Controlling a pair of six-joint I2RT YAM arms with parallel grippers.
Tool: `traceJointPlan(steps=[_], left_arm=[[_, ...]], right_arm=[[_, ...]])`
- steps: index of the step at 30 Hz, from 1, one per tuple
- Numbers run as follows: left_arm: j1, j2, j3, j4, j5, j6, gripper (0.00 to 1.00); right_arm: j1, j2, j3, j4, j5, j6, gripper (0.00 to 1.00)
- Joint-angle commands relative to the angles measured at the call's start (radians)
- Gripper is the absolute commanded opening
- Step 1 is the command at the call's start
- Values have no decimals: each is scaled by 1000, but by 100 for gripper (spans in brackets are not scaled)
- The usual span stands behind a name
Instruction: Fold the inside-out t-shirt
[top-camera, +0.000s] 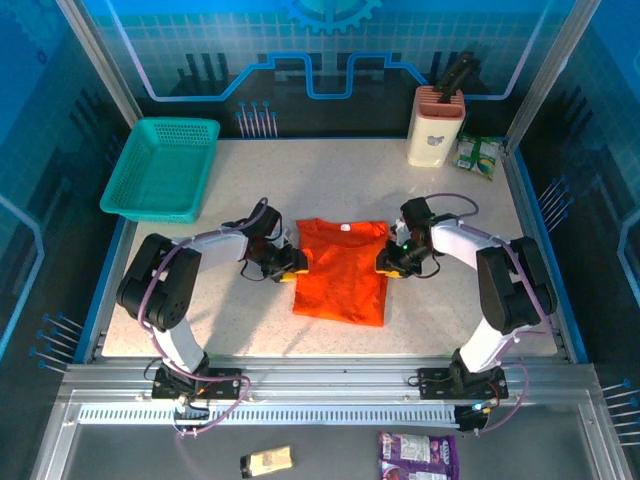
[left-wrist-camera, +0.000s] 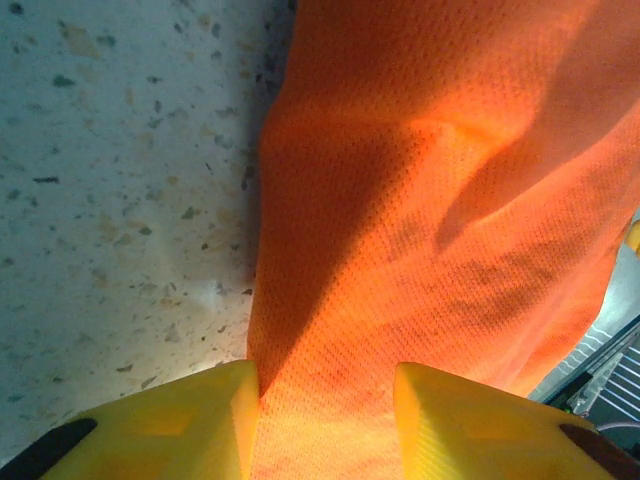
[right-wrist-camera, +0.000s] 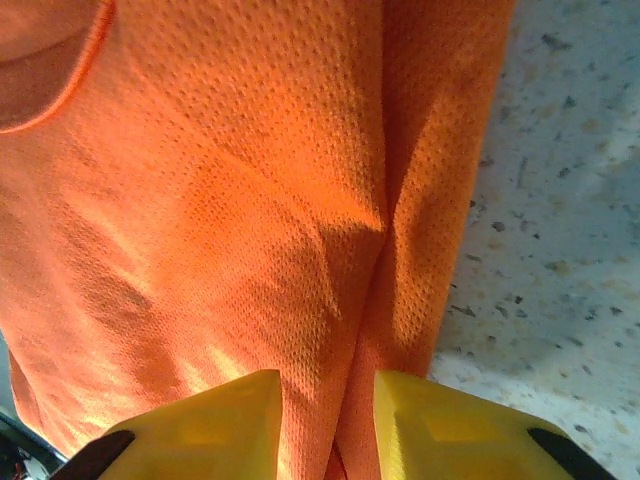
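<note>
The table (top-camera: 440, 300) was a pale, speckled slab edged with an aluminium frame. Blue translucent panels closed it in on the left, right and far sides, and the far panel carried a line graphic. A metal rail ran along the near edge, where the arm bases were bolted.

One t-shirt (top-camera: 342, 270) lay flat at the middle of the table. It was bright orange and roughly rectangular, with its collar toward the far side. One teal basket (top-camera: 160, 170) sat at the far left corner, partly over the table's edge. One cream holder (top-camera: 436, 125) with dark handles sticking up stood at the far right, and one green packet (top-camera: 476, 157) lay just beside it to the right. Below the near rail lay one purple packet (top-camera: 418, 455) and one small yellowish pack (top-camera: 267, 461).

Two arms reached in from either side. The left end effector (top-camera: 290, 265) was low at the shirt's left edge. In the left wrist view its yellow fingers (left-wrist-camera: 200, 425) stood apart, with the cloth's edge running into the gap. The right end effector (top-camera: 388, 262) was at the shirt's right edge. In the right wrist view its fingers (right-wrist-camera: 440, 430) were likewise apart over a lengthwise crease, with speckled table to the right.
</note>
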Motion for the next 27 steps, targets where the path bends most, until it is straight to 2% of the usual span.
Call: traceJointPlan(steps=[1, 7, 10, 11, 15, 19, 23, 27], left_arm=[[0, 19, -10, -2, 26, -1, 41], [-1, 18, -23, 1, 32, -1, 40], [-1, 14, -31, 19, 45, -10, 34], [-1, 9, -35, 27, 50, -13, 31], [-1, -24, -35, 31, 43, -33, 11], [-1, -81, -31, 1, 40, -31, 0], [-1, -91, -37, -11, 60, -25, 0], [-2, -45, -54, 9, 85, -17, 0]], right_arm=[[17, 18, -21, 47, -45, 27, 31], [29, 9, -33, 41, -39, 37, 29], [36, -1, -33, 32, -35, 42, 26], [38, -6, -33, 31, -30, 45, 23], [44, -42, -17, -13, -3, 52, 1], [59, -152, -5, -121, 62, 55, 0], [54, -206, -47, -182, 112, 56, 0], [35, -175, -141, -110, 129, 69, 0]])
